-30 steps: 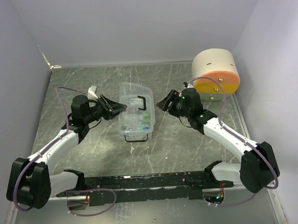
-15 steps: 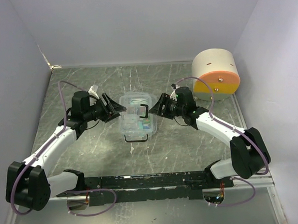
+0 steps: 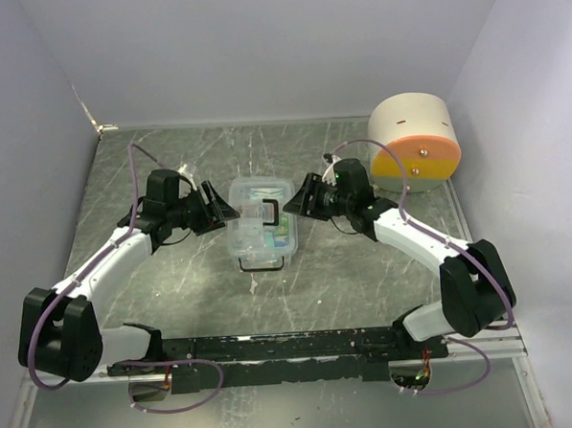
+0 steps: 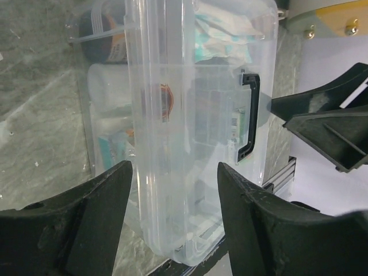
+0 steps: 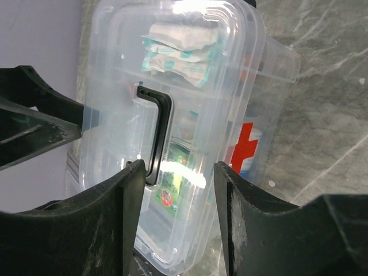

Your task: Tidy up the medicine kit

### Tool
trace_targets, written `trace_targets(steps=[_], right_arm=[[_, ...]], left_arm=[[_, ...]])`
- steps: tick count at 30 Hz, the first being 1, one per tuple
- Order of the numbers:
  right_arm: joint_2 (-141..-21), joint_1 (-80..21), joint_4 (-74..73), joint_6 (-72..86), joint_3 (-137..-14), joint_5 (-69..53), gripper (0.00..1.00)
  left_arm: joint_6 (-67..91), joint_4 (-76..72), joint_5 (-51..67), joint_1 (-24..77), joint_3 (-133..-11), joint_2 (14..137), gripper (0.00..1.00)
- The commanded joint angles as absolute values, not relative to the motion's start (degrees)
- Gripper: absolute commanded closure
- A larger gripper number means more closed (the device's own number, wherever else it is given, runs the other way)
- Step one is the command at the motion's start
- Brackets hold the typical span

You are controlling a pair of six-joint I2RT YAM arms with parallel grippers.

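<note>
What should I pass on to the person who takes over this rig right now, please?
Left gripper: open, holding nothing, at the left side of the clear box.
Right gripper: open, holding nothing, at the box's right side, near the black handle.
Things: the box sits mid-table, with its lid down and packets inside. A round cream and orange container stands in the far right corner.
Done: supplies are in the box and the lid is on.
Left: I cannot tell if the lid is latched, so check that first.

A lab test cell: plain white walls (image 3: 258, 43), marbled bench (image 3: 346, 268).
</note>
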State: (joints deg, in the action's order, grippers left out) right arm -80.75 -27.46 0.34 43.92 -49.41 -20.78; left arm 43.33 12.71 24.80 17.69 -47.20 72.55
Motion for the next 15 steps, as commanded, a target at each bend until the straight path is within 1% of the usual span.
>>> trace_targets(steps=[1,3,8,10,12,15], right_arm=[[-81.27,-27.95,-1.79,40.34,-52.92,-21.04,0.5],[-81.58,-29.27,-2.17,39.73,-53.69,-21.22,0.5],[-82.09,-29.92,-3.0,39.8,-54.19,-19.6,0.51],[-81.67,-30.05,-3.76,39.88,-54.14,-17.32,0.51],[-81.56,-30.03,-5.78,39.99,-54.46,-13.69,0.48],[-81.95,-30.06,-8.69,39.41,-54.99,-11.01,0.45]], left_arm=[[41.18,13.75,24.04,17.75,-47.67,73.41,0.32],[40.57,14.78,21.71,17.75,-47.56,72.95,0.4],[39.15,16.4,17.75,17.76,-46.88,72.31,0.52],[38.8,16.47,17.77,17.75,-46.6,72.9,0.53],[38.69,16.21,18.08,17.75,-46.4,73.51,0.54],[38.59,15.64,19.26,17.75,-46.38,74.46,0.52]])
